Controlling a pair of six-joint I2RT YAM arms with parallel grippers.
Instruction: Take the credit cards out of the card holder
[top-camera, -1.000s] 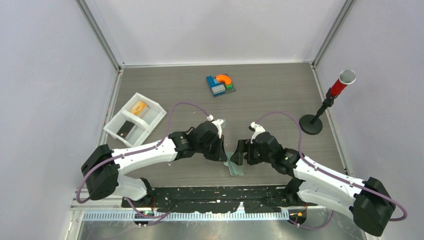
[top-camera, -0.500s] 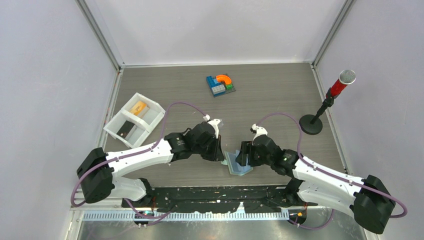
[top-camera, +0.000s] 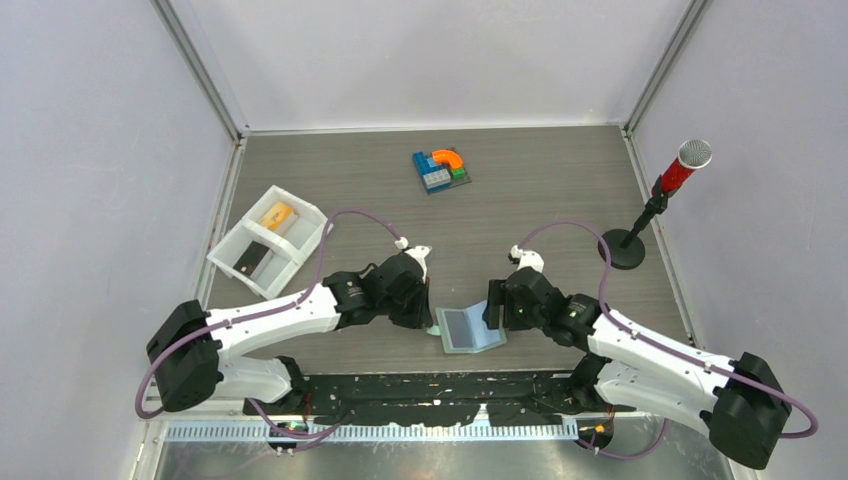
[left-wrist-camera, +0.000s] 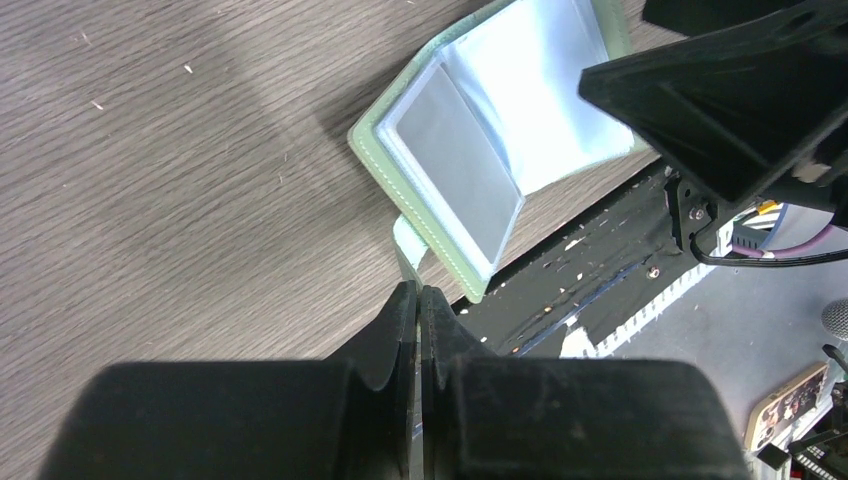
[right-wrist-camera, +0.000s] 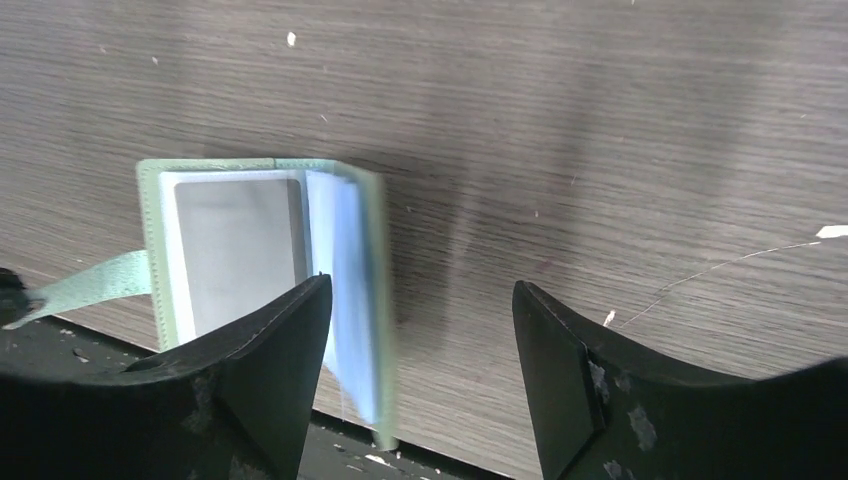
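Left jaws pinch one card holder's (top-camera: 470, 328) tab (left-wrist-camera: 407, 243); right jaws gape.

Left end effector (left-wrist-camera: 418, 293) clamped, right end effector (right-wrist-camera: 420, 290) spread.

Sage-green folding card holder (top-camera: 468, 328) with pale stitching holds light blue translucent sleeves (left-wrist-camera: 540, 90); the table (top-camera: 540, 200) is dark grey-brown woodgrain.

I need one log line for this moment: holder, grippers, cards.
card holder: open on table | left gripper: shut on its tab | right gripper: open, by the pages | tray: orange card, dark card
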